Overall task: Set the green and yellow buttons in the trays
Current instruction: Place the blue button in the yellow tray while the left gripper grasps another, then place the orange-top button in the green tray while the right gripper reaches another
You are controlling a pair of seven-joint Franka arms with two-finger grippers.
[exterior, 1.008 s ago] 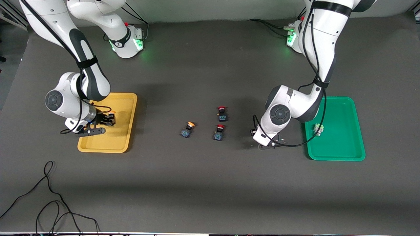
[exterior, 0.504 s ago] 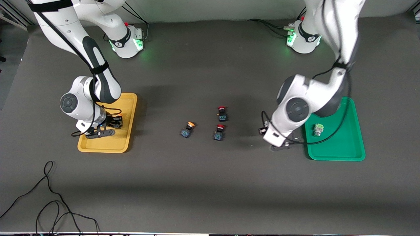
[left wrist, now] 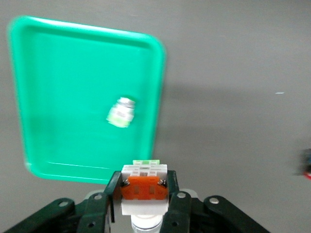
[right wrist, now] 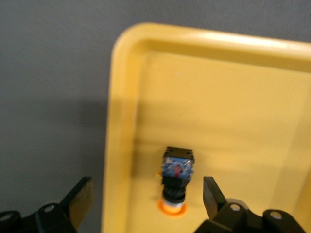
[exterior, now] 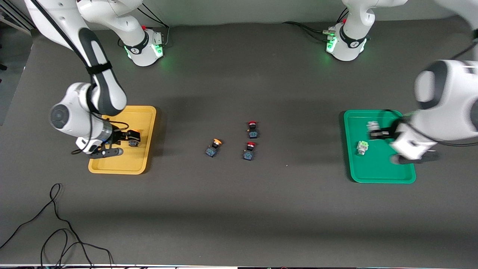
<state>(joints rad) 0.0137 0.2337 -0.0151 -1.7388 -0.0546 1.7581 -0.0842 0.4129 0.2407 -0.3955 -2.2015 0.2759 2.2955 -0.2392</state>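
Since a second ago: left arm swung from beside the red buttons out over the green tray (exterior: 377,175), right jaws sprung apart. No readable writing anywhere. Left gripper (left wrist: 144,213) up over that tray, clamped on a white button (left wrist: 144,182), orange-red face showing; second white button (exterior: 362,147) lying in the tray. Right gripper (right wrist: 146,199) low over the yellow tray (exterior: 123,168), fingers wide, nothing held; yellow button (right wrist: 177,178) resting in the tray between them. Another yellow button (exterior: 213,147) on the grey mat (exterior: 239,209) mid-table, beside two red buttons (exterior: 251,140).
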